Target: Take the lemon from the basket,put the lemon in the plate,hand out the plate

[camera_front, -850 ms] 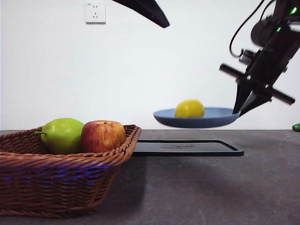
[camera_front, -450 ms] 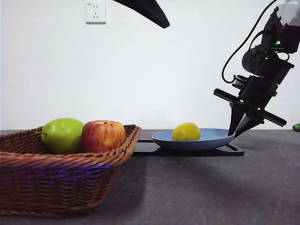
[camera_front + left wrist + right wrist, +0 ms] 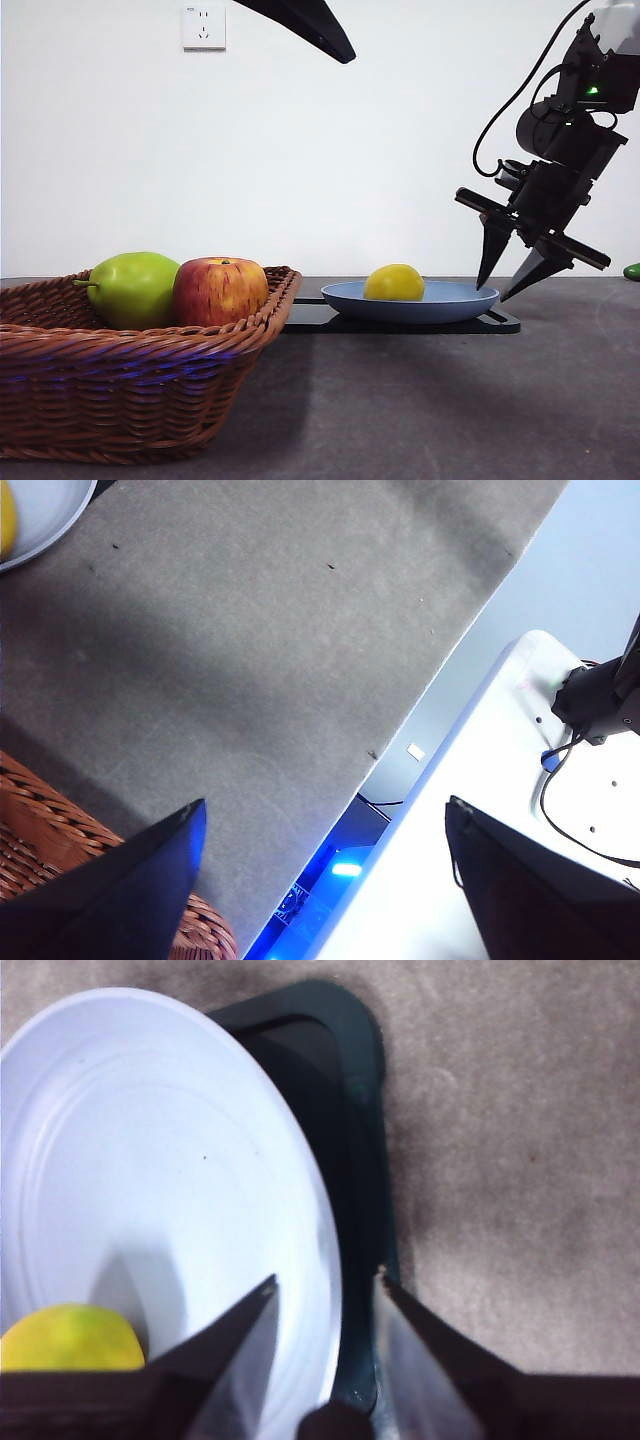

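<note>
since a second ago: plate (image 3: 410, 301) lowered from mid-air onto black tray (image 3: 400, 322), lemon (image 3: 394, 283) riding inside. lemon: smooth, bright yellow, rounded.
right pincer (image 3: 503, 294): jaws now apart, straddling plate rim, released.
left pincer (image 3: 320, 880): jaws apart, idle above basket (image 3: 130, 370).
step: hand-out apparently closing; next move likely a clean retreat.

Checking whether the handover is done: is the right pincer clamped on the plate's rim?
No: the right pincer is open, its jaws straddling the plate rim, and the plate rests on the tray.
</note>
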Motion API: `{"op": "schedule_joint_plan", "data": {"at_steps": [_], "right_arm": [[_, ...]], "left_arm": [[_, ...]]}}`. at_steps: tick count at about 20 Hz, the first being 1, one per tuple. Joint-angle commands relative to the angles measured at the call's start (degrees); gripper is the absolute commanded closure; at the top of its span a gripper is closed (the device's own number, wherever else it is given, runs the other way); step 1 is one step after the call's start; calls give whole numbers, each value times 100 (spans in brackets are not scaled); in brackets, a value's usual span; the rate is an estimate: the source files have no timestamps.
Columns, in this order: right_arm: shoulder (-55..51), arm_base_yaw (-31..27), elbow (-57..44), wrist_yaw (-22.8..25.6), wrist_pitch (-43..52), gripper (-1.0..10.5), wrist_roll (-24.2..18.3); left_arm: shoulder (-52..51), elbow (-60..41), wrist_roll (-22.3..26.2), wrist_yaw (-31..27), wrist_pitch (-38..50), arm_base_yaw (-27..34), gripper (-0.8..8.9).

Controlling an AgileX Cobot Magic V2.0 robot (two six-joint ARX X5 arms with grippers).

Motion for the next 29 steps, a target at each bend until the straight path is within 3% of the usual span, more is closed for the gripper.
{"op": "schedule_joint_plan", "data": {"at_steps": [1,5,8,13,18,21,22,25,29], "right_arm": [[74,-46,166,4,-24,748,-37],[-227,-153,166,-11,-308,750,-160],[-645,-177,166,-35,-671,753,-404],[-1419,-52,166,-26,-1292,774,-787],[-2179,306,166,72,-1773,923,-1248],[-2900,844,160,1060,-2002,944,-1325],[-3195,1062,157,1515,-2011,944,-1335],[-3895,1694,149,2035,-1952,944,-1342],[-4959,2529,-483,2855,-1255,944,-1338]], "left_arm": [[52,107,205,-24,61,-76,400],[52,107,562,-350,59,-76,400],[52,107,1121,-623,107,-70,431],[52,107,1875,-1038,476,-61,568],[52,107,2361,-1338,645,114,740],[52,107,2474,-2044,297,376,808],[52,107,2481,-2133,166,496,808],[2,107,2496,-2063,57,949,808],[-387,68,2524,-951,85,1797,808]]}}
